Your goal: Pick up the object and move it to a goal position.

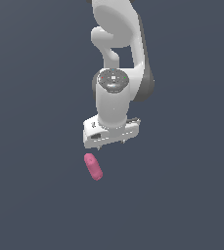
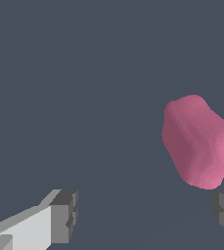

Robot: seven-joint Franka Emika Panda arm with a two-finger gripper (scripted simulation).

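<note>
The object [image 1: 93, 166] is a small pink lumpy elongated blob lying on the dark grey floor, just below the white hand in the exterior view and a little toward that view's left. In the wrist view it [image 2: 199, 141] shows large, with a dimpled end, beside one fingertip and outside the gap. My gripper [image 1: 112, 142] hangs above the floor, open and empty; only its finger tips peek out under the hand. In the wrist view the gripper [image 2: 145, 215] has its dark pads [image 2: 64, 215] wide apart with nothing between them.
The white arm [image 1: 118, 49] rises toward the top of the exterior view. A plain dark grey floor [image 1: 35, 195] lies all around.
</note>
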